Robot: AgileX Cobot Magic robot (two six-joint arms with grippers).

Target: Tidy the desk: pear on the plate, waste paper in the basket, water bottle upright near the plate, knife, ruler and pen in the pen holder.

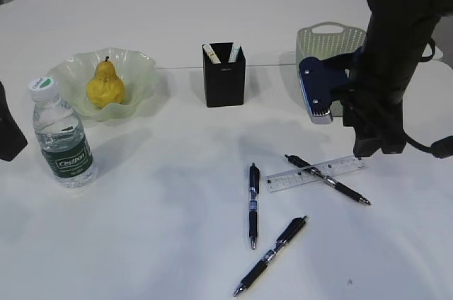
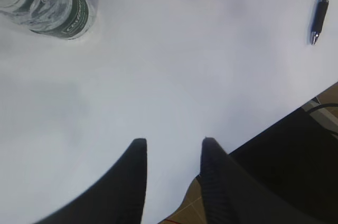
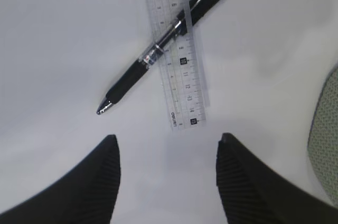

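We saw the right arm hide part of the basket. The water bottle label read "C'estbon". The ruler lay on top of a pen. Both the right gripper and left gripper gaped, empty.

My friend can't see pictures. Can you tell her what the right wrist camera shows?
A clear ruler lies on the white desk with a black pen crossing it. The open right gripper hovers above, empty. The basket shows at right.
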